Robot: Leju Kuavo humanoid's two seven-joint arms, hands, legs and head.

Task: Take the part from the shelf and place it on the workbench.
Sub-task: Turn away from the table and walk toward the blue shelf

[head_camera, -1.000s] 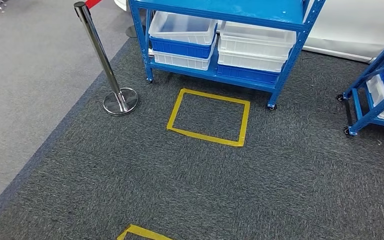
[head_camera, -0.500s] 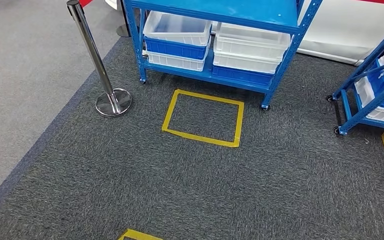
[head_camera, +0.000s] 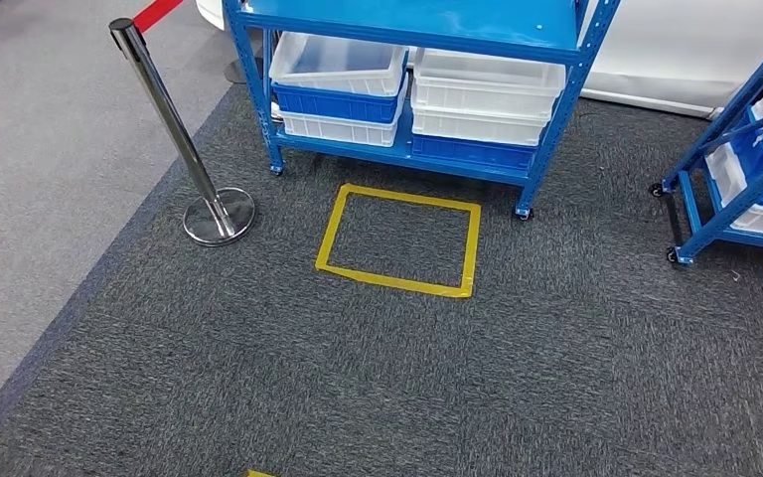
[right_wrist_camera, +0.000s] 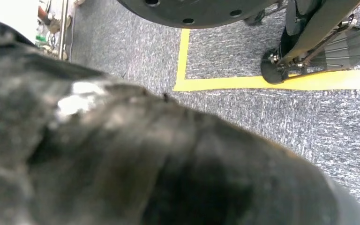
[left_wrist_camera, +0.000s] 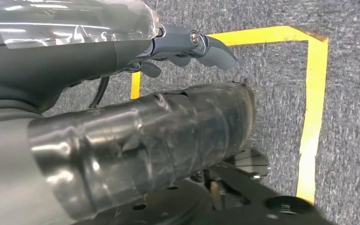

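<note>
Facing a blue shelf [head_camera: 412, 25] on wheels at the far edge of the dark carpet [head_camera: 378, 378]; the part itself can't be made out. White and blue bins [head_camera: 338, 75] are stacked on the lower level. Yellow tape rectangle [head_camera: 397, 238] on the floor just in front of the shelf. Chrome post [head_camera: 174, 139] with a red belt stands at the carpet's left edge, second blue rack [head_camera: 745, 159] at the right. Left hand [left_wrist_camera: 187, 49] hangs over the carpet, fingers loosely curled, holding nothing. Right hand [right_wrist_camera: 122, 154] is a dark blur up close; can't tell its state.
</note>
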